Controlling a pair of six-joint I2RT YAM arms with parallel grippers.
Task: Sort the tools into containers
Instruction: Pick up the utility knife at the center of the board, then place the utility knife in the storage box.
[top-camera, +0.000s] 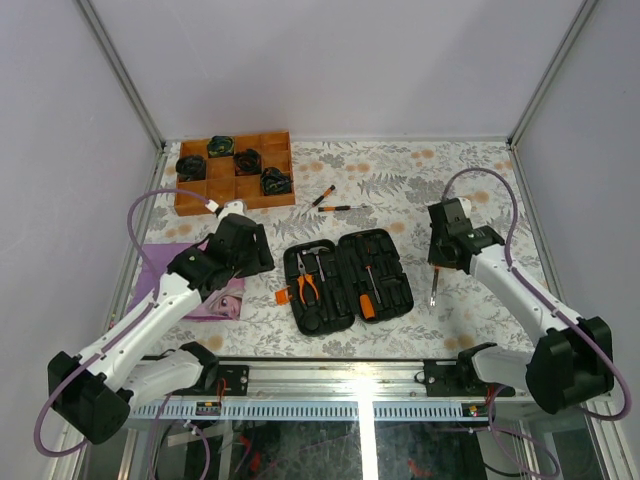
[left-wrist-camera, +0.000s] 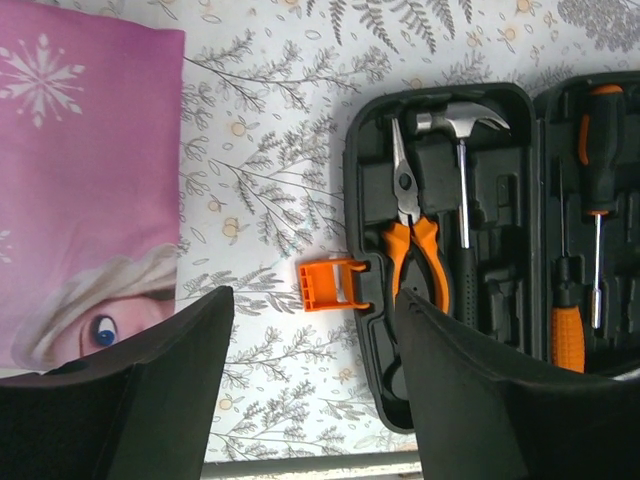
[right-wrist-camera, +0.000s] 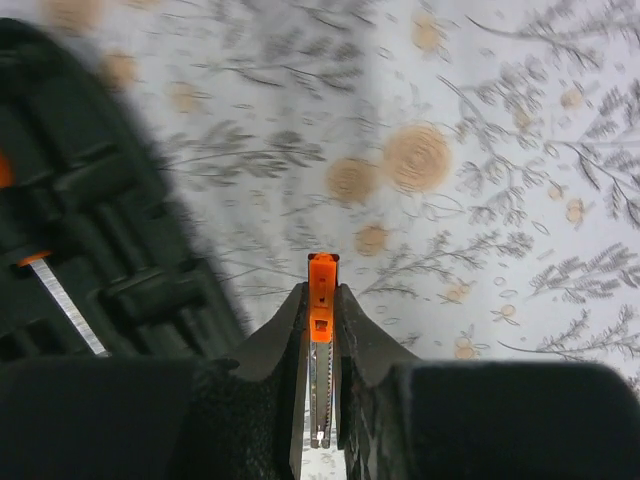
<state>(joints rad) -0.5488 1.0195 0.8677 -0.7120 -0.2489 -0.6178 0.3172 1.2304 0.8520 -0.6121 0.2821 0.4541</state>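
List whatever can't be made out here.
- Right wrist view: the held tool shows only an orange tip and a steel strip; the right gripper hides the rest.
- Left wrist view: the right half of the tool case is cut off by the frame edge.
- Top view: the dark items in the wooden tray are too small to identify.

Tool case (top-camera: 348, 278) fills mid-table; loose screwdrivers (top-camera: 335, 203) behind it, bare table (top-camera: 400, 180) right of them
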